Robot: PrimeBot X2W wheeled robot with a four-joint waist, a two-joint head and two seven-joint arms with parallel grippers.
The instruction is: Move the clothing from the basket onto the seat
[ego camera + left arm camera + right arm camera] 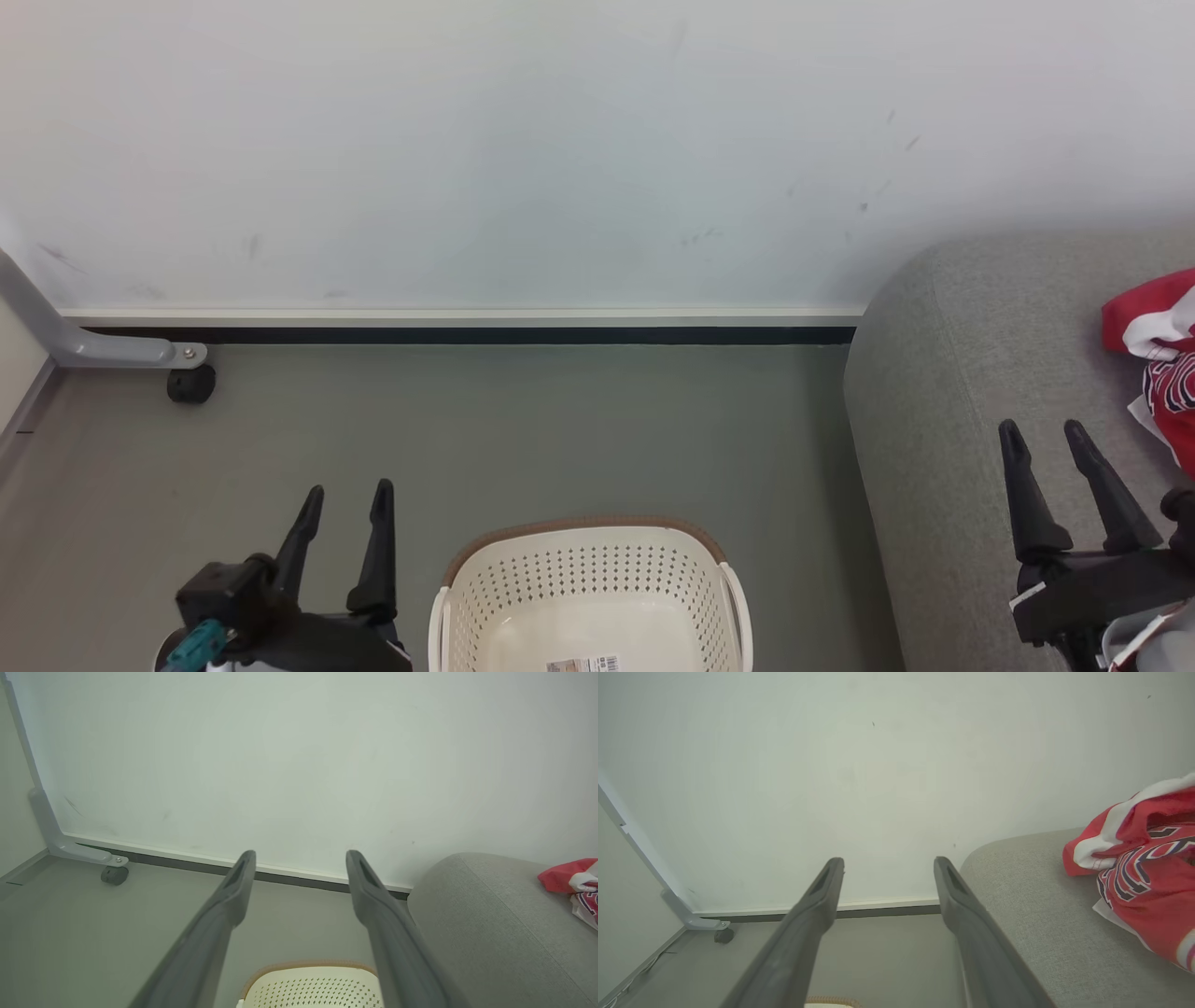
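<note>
While we looked down at the grey floor, our left gripper hung just left of the basket. Its two fingers were spread wide with nothing between them. Our right gripper hung over the seat, and its fingers were spread wide too, holding nothing. The clothing lay in a red and white heap on the seat, near the right gripper. The basket stood on the floor beside the seat, and we saw a barcode sticker inside it. A white wall stood behind it all
</note>
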